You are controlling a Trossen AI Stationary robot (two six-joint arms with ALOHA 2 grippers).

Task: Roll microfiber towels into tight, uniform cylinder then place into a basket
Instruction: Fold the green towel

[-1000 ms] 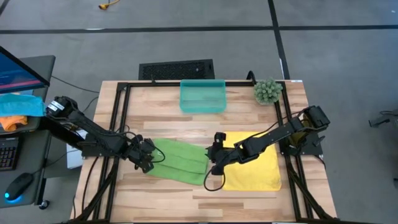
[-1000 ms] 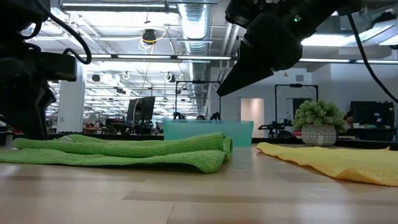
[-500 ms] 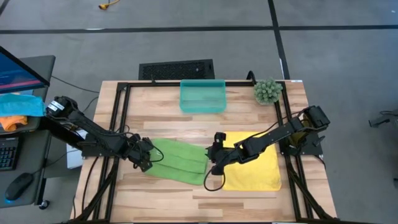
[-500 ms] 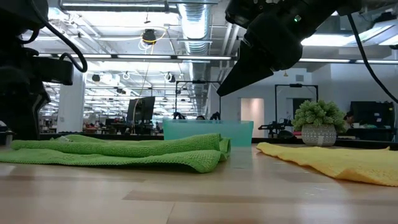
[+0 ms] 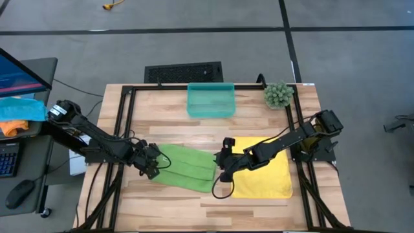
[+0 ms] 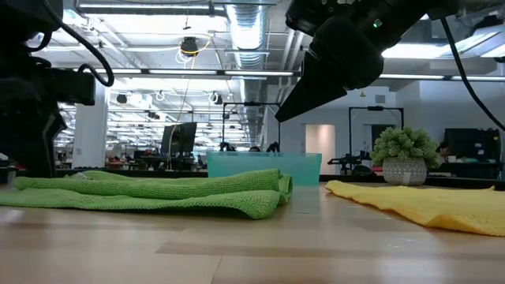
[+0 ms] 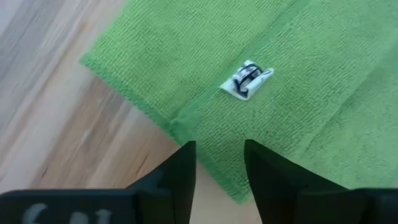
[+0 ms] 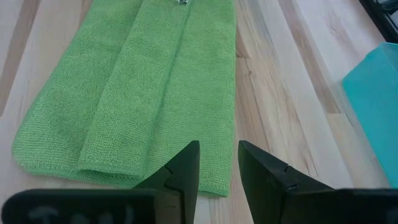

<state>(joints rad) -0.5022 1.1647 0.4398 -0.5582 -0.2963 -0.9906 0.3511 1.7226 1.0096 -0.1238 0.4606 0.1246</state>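
Note:
The light green towel (image 5: 187, 166) lies flat on the table, folded lengthwise into several layers, with a white label (image 7: 245, 79) near its left end. My left gripper (image 7: 219, 163) stands open over that end, at the cloth's edge. My right gripper (image 8: 219, 152) is open and hangs in the air above the towel's right end (image 6: 272, 189), well clear of it. The yellow towel (image 5: 268, 171) lies spread flat to the right, partly under my right arm. The teal basket (image 5: 210, 99) stands at the far edge. My left gripper points steeply down at the green towel's left edge (image 7: 186, 118) with its fingers (image 7: 183, 165) apart. I cannot tell whether the fingertips touch the cloth.
A small potted plant (image 5: 278, 94) stands at the far right corner beside the basket. A black grille panel (image 5: 184, 72) lies beyond the far edge. Blue and orange cloths (image 5: 18, 111) sit on a side desk to the left. Bare wood shows along the near edge (image 5: 194, 200).
My left gripper has rocked slightly at the green towel's left end and come back. The towel's folded right end has hardly changed.

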